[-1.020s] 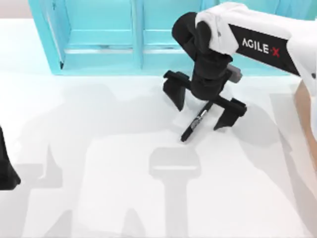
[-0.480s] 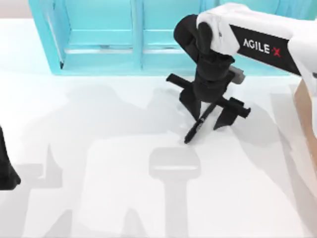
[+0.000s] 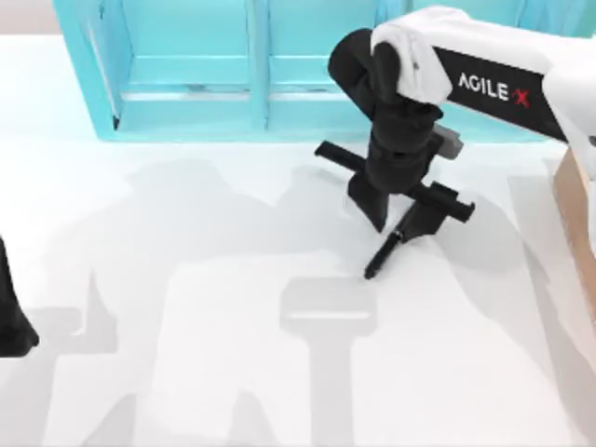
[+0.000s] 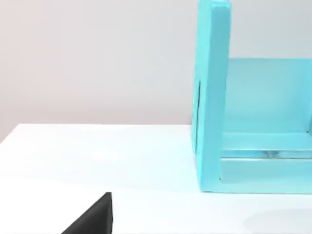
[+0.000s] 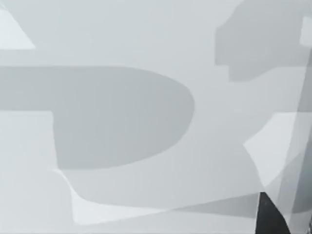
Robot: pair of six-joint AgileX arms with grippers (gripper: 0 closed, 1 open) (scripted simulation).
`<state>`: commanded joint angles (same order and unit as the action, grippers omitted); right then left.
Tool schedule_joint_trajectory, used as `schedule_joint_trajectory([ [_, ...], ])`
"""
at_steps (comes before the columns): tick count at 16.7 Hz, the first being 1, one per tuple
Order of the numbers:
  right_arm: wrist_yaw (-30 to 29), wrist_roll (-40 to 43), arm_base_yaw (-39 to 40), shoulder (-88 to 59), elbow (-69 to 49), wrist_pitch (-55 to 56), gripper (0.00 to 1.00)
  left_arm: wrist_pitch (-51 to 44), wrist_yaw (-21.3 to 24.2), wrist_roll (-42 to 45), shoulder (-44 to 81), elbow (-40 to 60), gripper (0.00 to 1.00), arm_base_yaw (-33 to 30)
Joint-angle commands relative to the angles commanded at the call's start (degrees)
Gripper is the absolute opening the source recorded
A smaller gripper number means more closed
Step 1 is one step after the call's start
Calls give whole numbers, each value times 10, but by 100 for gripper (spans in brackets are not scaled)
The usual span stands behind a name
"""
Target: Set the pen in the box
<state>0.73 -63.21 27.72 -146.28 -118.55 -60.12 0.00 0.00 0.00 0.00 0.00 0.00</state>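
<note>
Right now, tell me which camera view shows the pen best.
The top view. There the pen runs slanted from between the right gripper fingers, which have closed on it, down toward the table. The right wrist view gives a dark sliver at one corner that may be the pen; I cannot tell.

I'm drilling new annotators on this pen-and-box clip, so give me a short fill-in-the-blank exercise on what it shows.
1. The pen is gripped by the ____ gripper.
2. Behind the working arm stands a shelf unit coloured ____.
3. The tan box sits at the table's ____ edge.
4. The left gripper is parked at the table's ____ edge.

Missing words: right; teal; right; left
</note>
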Motion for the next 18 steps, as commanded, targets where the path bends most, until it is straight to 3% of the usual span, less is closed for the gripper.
schedule_joint_trajectory([
  [4, -2, 10, 14, 44, 0, -67, 0, 0, 0, 0, 0, 0, 100, 0],
  [13, -6, 7, 9, 42, -183, -246, 0, 0, 0, 0, 0, 0, 100, 0],
  [18, -3, 9, 9, 45, -209, -275, 0, 0, 0, 0, 0, 0, 100, 0],
])
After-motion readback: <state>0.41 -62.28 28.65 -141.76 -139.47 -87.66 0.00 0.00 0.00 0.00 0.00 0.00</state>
